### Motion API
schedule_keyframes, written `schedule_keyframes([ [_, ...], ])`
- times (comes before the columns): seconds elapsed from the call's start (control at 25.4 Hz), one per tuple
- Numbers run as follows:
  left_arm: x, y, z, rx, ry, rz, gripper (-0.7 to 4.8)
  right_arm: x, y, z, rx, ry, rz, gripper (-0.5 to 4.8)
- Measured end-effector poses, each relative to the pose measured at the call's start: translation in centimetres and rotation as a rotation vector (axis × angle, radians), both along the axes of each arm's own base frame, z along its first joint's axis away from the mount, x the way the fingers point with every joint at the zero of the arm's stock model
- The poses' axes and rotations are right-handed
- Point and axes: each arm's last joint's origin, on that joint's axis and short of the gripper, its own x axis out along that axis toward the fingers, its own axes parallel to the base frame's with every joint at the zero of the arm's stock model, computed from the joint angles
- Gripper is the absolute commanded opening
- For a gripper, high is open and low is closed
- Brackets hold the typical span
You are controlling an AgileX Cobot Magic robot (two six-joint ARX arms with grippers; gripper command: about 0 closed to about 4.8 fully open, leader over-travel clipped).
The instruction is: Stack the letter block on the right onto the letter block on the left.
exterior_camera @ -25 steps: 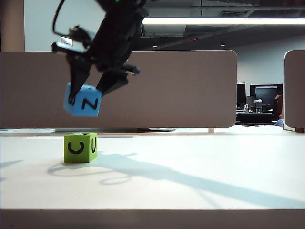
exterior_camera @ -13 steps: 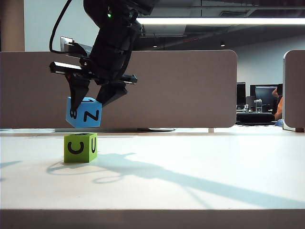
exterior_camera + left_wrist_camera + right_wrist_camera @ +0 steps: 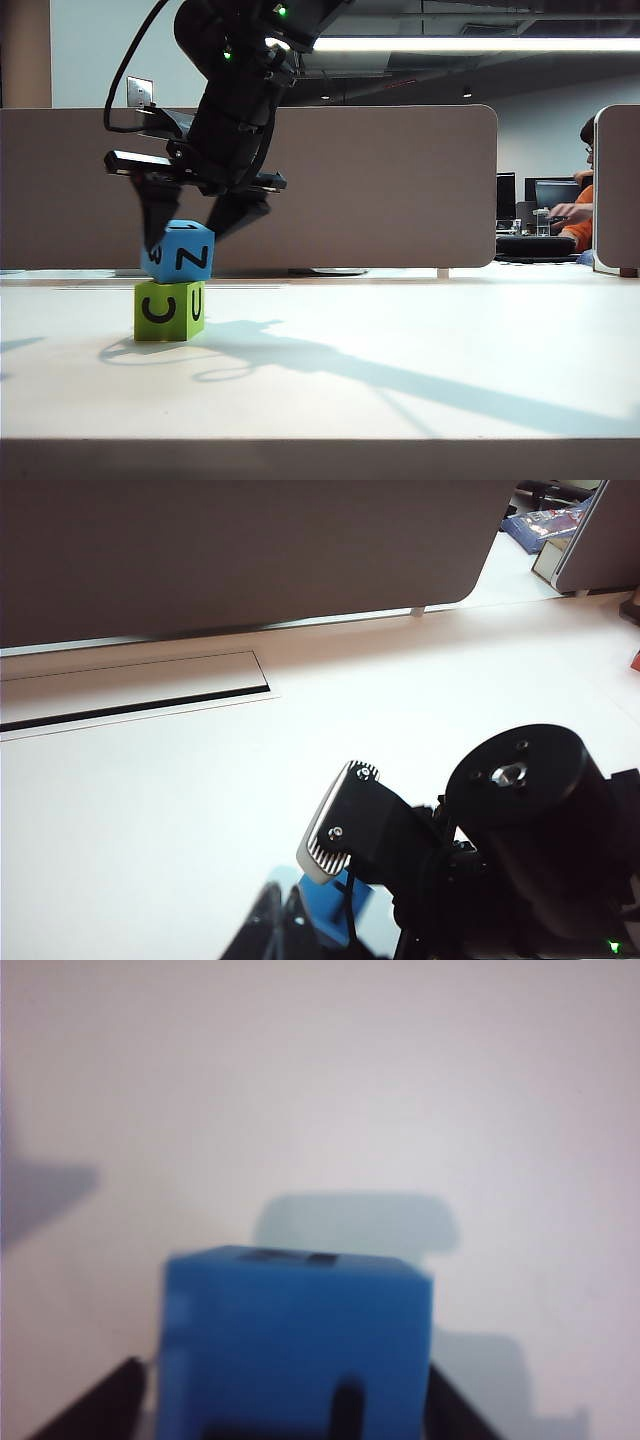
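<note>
Blue block (image 3: 178,251) atop green block (image 3: 169,310) (slightly tilted), right hand (image 3: 192,222) astride.

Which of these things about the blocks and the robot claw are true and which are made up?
1. The blue block sits on top of the green block. True.
2. The green block shows a letter C. True.
3. The blue block lies on the table beside the green one. False: it rests on the green block, slightly tilted.
4. The right gripper is over the blue block, its fingers spread to either side. True.
5. The green block is on the right side of the table in the exterior view. False: it is on the left.
</note>
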Motion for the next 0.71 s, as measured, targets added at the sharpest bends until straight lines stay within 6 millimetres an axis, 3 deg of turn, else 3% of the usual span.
schedule_keyframes([
  [0.39, 0.0, 0.0, 0.0, 0.000, 0.000, 0.000, -0.06, 0.1, -0.2, 0.0, -0.001, 0.011, -0.006, 4.09],
  [0.47, 0.0, 0.0, 0.0, 0.000, 0.000, 0.000, -0.06, -0.4, -0.7, 1.7, -0.013, 0.039, -0.017, 3.96],
  [0.55, 0.0, 0.0, 0.0, 0.000, 0.000, 0.000, -0.06, -0.8, -1.1, 4.0, 0.013, 0.014, -0.018, 3.09],
  [0.63, 0.0, 0.0, 0.0, 0.000, 0.000, 0.000, -0.06, -1.4, -1.8, 7.2, 0.067, -0.035, -0.021, 1.48],
  [0.71, 0.0, 0.0, 0.0, 0.001, 0.000, 0.001, -0.05, -1.9, -2.5, 9.4, 0.100, -0.067, -0.023, 0.62],
])
